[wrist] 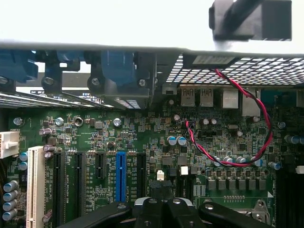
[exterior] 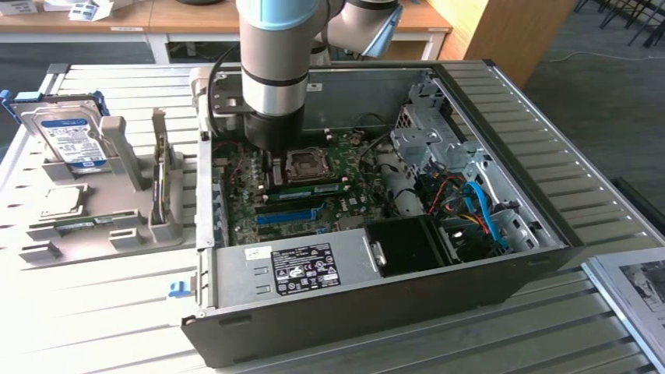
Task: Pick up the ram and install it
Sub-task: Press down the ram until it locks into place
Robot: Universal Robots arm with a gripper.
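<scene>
The ram, a narrow green stick, lies along a slot on the motherboard just in front of the CPU socket inside the open computer case. My gripper reaches down into the case from above and stands at the end of the stick towards the exterior view's left. Whether it touches the stick is hidden by the arm. In the wrist view the black fingers are pressed together and my gripper is shut, with nothing visible between them, above the green board near a blue slot.
A grey holder at the exterior view's left carries a hard drive, a CPU chip and a thin board on edge. Inside the case are a power supply, a black fan, drive cages and red-black wires.
</scene>
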